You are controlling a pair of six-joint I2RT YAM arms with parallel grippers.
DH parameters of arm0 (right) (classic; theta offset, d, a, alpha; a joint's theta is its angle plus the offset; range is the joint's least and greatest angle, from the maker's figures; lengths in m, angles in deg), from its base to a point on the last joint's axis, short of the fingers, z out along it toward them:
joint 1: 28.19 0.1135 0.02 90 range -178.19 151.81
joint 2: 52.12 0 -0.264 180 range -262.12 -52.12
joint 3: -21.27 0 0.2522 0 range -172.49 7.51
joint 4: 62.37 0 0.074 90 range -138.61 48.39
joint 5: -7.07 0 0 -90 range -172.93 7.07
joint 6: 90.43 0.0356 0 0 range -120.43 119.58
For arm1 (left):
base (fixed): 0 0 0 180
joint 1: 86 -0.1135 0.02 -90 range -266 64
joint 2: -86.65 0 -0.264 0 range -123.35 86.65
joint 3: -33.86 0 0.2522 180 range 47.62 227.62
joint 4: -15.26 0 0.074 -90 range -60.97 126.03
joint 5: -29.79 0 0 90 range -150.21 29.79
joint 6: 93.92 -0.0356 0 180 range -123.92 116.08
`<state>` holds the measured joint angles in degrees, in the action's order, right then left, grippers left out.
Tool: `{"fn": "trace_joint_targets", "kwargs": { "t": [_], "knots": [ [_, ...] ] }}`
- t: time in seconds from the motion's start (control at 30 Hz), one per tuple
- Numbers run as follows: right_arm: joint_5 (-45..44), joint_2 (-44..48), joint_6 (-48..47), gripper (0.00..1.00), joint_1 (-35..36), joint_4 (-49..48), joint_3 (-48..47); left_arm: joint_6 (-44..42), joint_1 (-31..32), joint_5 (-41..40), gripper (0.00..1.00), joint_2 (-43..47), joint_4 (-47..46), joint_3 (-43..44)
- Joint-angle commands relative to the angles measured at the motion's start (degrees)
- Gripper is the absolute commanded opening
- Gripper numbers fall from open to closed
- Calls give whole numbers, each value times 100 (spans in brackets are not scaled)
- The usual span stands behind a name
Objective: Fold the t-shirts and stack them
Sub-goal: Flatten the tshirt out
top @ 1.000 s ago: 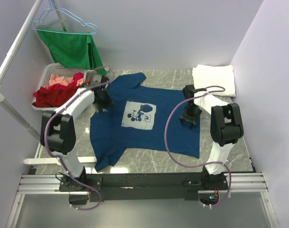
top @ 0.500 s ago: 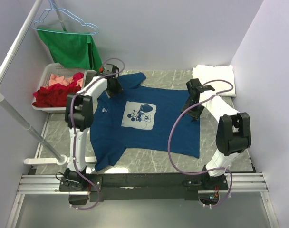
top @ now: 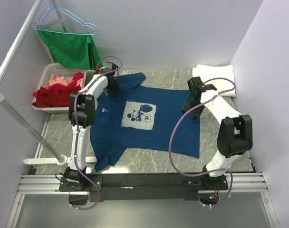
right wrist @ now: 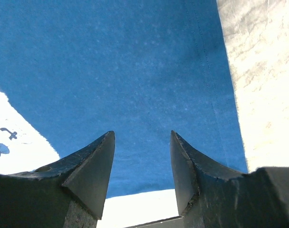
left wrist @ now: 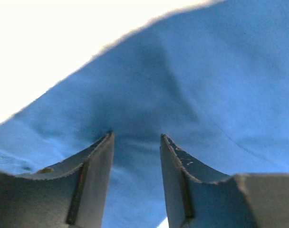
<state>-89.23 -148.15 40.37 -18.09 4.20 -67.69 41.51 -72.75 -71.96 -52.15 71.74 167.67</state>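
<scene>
The navy blue t-shirt (top: 149, 130) lies spread flat on the marble table, its white mouse print (top: 139, 115) facing up. The plain white t-shirt (top: 213, 78) lies folded at the back right. My left gripper (top: 111, 88) is over the shirt's far left shoulder, and in the left wrist view (left wrist: 136, 137) it stands open just above blue cloth (left wrist: 206, 85). My right gripper (top: 187, 105) is over the shirt's right side near its edge. In the right wrist view (right wrist: 141, 135) it is open over blue cloth (right wrist: 125, 61), holding nothing.
A white basket (top: 50, 71) of red and pink clothes stands at the back left. A green cloth (top: 73, 47) hangs on a hanger above it. A white rail (top: 16, 114) slants along the left side. Bare marble (right wrist: 263, 71) shows to the right of the shirt's hem.
Both grippers have moved away from me over the shirt: the left to the far left shoulder, the right up along the right side. The shirt lies as before.
</scene>
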Motion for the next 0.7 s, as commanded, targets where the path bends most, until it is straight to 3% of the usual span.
{"fn": "trace_joint_targets", "kwargs": {
  "t": [0.0, 0.67],
  "knots": [
    [-116, -56, -80, 57, -35, 124, -390, 414, -341, -644, 49, -130, 483, 63],
    [-160, -829, -282, 56, -35, 352, -1031, 642, -904, -987, 46, -261, 659, 89]
  ]
}}
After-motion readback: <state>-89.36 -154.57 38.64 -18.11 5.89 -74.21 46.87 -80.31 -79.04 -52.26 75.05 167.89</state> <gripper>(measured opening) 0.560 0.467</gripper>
